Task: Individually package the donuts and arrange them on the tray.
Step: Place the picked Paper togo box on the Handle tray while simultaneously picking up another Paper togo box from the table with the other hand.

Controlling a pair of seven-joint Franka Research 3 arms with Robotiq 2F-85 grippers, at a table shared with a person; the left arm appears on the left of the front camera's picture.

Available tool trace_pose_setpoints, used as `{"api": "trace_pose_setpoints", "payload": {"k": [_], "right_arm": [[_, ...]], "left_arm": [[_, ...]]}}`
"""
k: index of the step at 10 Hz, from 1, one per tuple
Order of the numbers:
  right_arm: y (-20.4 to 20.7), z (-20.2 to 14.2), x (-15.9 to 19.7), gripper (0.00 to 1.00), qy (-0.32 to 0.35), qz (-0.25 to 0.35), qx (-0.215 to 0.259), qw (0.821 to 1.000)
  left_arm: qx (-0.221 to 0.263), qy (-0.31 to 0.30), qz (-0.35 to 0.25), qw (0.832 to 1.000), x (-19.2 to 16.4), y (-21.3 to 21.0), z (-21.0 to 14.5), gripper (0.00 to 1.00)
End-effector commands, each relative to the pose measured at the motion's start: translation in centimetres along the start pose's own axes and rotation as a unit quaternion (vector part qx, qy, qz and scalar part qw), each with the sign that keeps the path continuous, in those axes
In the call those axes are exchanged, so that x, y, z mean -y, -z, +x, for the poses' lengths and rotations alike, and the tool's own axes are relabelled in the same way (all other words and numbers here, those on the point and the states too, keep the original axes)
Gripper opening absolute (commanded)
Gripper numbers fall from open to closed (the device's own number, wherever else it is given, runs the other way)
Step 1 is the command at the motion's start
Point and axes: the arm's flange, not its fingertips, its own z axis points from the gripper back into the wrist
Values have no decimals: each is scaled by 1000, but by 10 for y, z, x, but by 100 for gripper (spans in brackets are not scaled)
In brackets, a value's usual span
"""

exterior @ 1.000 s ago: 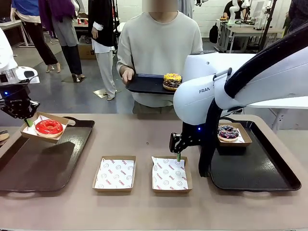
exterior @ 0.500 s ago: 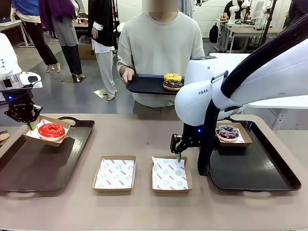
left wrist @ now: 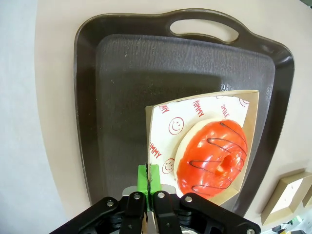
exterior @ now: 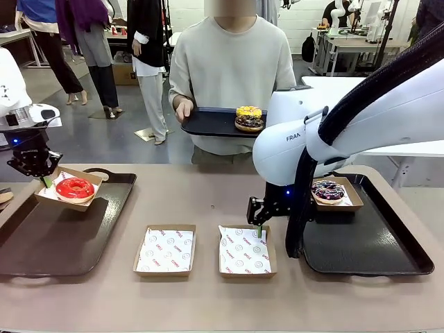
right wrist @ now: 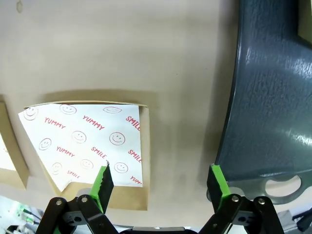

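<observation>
1. Front view: my left gripper (exterior: 44, 182) is pinched tight on the near-left edge of a paper-lined carton (exterior: 89, 177) that carries the red donut (exterior: 75, 189).
2. That carton sits tilted over the far-left corner of the left tray (exterior: 41, 243); I cannot tell whether it touches the tray.
3. Left wrist view: my green pads (left wrist: 142, 176) meet on the carton's (left wrist: 161, 117) liner edge, with the red donut (left wrist: 213, 155) just beside them and the left tray (left wrist: 122, 73) below.
4. My right gripper (exterior: 259, 229) is spread wide with nothing in it, over the far edge of the right-hand empty carton (exterior: 244, 251); another empty carton (exterior: 166, 250) lies to its left.
5. Right wrist view: my right gripper (right wrist: 160, 171) straddles that carton's (right wrist: 145, 161) edge and the bare table, near the right tray (right wrist: 273, 73).
6. The purple-blue donut (exterior: 327, 191) rests in its own carton on the right tray (exterior: 368, 243).
7. The person holds a dark tray (exterior: 208, 125) with the yellow donut (exterior: 248, 112) stacked on a dark one.
</observation>
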Motion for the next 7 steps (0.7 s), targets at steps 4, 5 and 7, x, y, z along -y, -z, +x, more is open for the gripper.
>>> {"api": "trace_pose_setpoints", "payload": {"k": [4, 5, 7], "right_arm": [[19, -7, -8, 100, 32, 11, 4, 999], [21, -6, -11, 100, 37, 13, 1, 999], [25, -2, -13, 100, 36, 22, -3, 999]], "left_arm": [[-9, -6, 18, 1000, 16, 5, 30, 1], [-13, -8, 18, 1000, 15, 7, 34, 1], [-17, -12, 16, 1000, 12, 12, 40, 1]]}}
